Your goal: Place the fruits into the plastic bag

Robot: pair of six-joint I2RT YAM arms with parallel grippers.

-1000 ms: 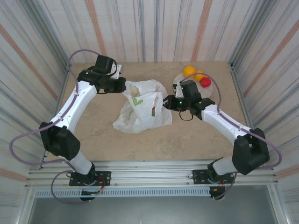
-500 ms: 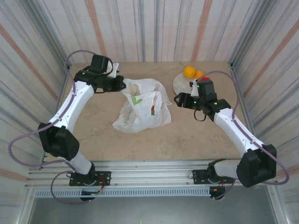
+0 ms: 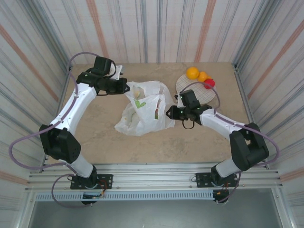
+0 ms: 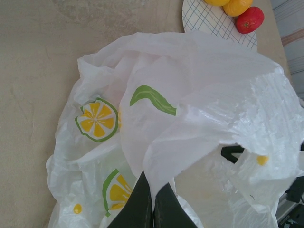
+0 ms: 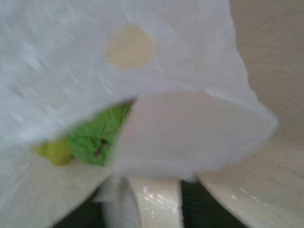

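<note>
I count one plastic bag (image 3: pixel 142 116), crumpled in the middle of the table (image 3: pixel 95 142), and one checked plate (image 3: pixel 183 83) off to its far right. At the plate's far rim sit three fruits close together: an orange (image 3: pixel 192 72), a second orange (image 3: pixel 203 76) and a red apple (image 3: pixel 209 84). Inside the bag my right wrist camera shows two more items, a leafy green vegetable (image 5: pixel 95 137) and a yellow-green fruit (image 5: pixel 54 151) touching it. My left arm runs up the left side and bends inward. My left gripper (image 4: pixel 153 204) has its fingers pressed together on a fold of the bag at its far-left corner. My right arm lies low, stretched leftward past the plate, with my right gripper (image 3: pixel 169 113) at the bag's right edge. Its jaws are slightly spread, not pinching
</note>
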